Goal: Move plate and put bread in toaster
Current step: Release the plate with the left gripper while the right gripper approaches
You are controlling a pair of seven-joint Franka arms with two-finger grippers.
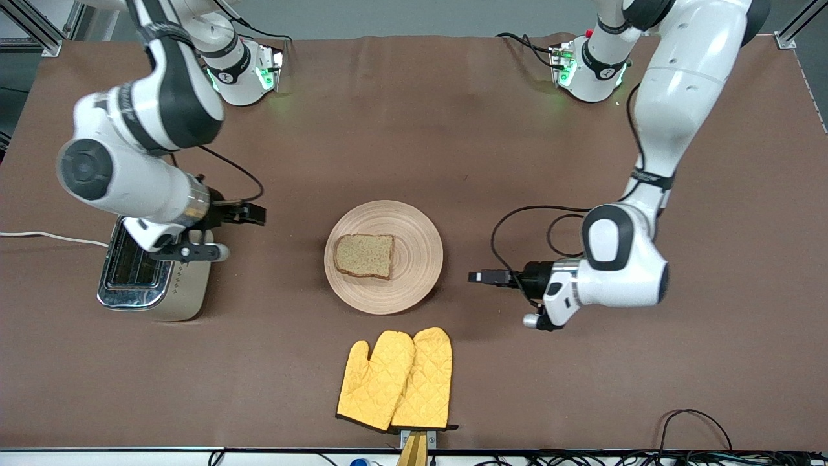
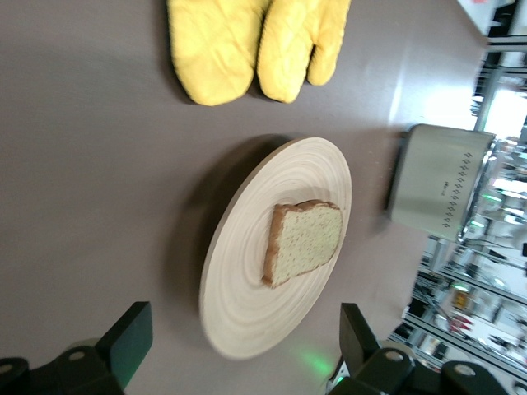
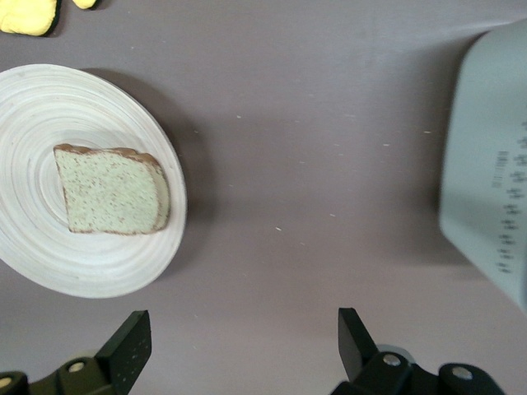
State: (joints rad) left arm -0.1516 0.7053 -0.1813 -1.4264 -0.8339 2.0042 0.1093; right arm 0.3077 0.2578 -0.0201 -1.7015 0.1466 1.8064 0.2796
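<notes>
Speckled brown bread lies on the round ringed plate. Left gripper and right gripper hang wide open, empty.

A brown cloth-covered table carries the round wooden plate near its middle. The cream toaster stands toward the right arm's end, its white cord trailing off the edge. A pair of yellow oven mitts lies nearer the front camera than the plate, apart from it.
</notes>
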